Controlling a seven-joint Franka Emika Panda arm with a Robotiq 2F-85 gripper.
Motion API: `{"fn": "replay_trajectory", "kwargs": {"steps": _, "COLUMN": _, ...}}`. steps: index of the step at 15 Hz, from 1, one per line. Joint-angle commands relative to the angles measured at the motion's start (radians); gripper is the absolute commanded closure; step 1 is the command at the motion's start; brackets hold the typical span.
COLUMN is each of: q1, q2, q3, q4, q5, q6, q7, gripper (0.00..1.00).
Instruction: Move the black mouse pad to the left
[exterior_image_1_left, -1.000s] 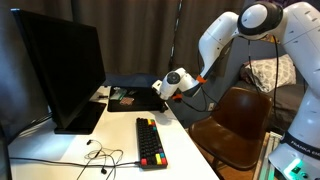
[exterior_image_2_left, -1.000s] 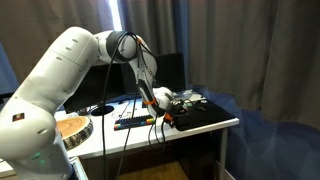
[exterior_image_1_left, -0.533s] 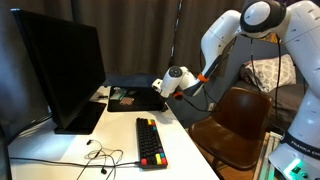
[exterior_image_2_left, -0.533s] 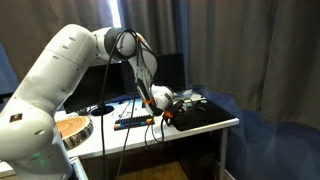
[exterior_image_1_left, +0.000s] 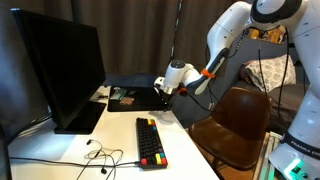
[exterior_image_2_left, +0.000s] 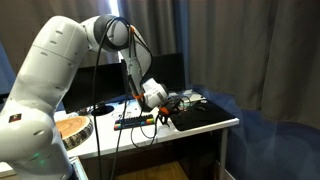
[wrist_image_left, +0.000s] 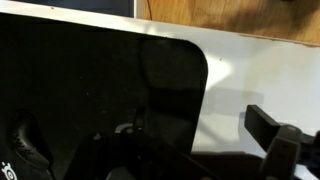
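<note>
Edges first: the black mouse pad (exterior_image_1_left: 143, 104) lies flat at the far end of the white table (exterior_image_1_left: 112, 132), beyond the keyboard (exterior_image_1_left: 151, 141), and a strip of bare tabletop keeps the two apart. In an exterior view the pad (exterior_image_2_left: 203, 116) runs close to the table's edge (exterior_image_2_left: 205, 129) at the corner. From the wrist I see one rounded corner of the pad (wrist_image_left: 90, 80). Bare white table (wrist_image_left: 255, 75) lies beside it, and the table's edge with wooden floor (wrist_image_left: 230, 15) sits just past that. On the monitor's side the room is tighter: the monitor (exterior_image_1_left: 58, 70) stands upright there, with pale clutter (exterior_image_1_left: 101, 92) just beside the pad's edge. A small brownish item (exterior_image_1_left: 124, 98) rests on the pad; I cannot tell what it is.

White marks at the lower left of the wrist view are too blurred for me to read, and so is the lettering on the green-and-white base (exterior_image_1_left: 296, 158).

The fingers (exterior_image_1_left: 160, 89) hover over the pad's corner nearest the chair (exterior_image_1_left: 236, 122). In the wrist view one dark finger (wrist_image_left: 275, 135) shows over bare table, just off the pad's edge. The other is lost against the black, and though they are spread fully open, I cannot tell whether they touch the pad.
</note>
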Motion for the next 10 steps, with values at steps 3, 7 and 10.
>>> {"fn": "replay_trajectory", "kwargs": {"steps": 3, "q1": -0.016, "q2": 0.000, "q3": 0.003, "q4": 0.003, "q5": 0.002, "q6": 0.017, "q7": -0.033, "gripper": 0.02}}
{"fn": "replay_trajectory", "kwargs": {"steps": 7, "q1": 0.000, "q2": 0.026, "q3": -0.018, "q4": 0.045, "q5": -0.037, "q6": 0.015, "q7": -0.002, "gripper": 0.06}}
{"fn": "replay_trajectory", "kwargs": {"steps": 10, "q1": 0.004, "q2": 0.050, "q3": -0.027, "q4": 0.080, "q5": -0.047, "q6": 0.017, "q7": 0.005, "gripper": 0.15}}
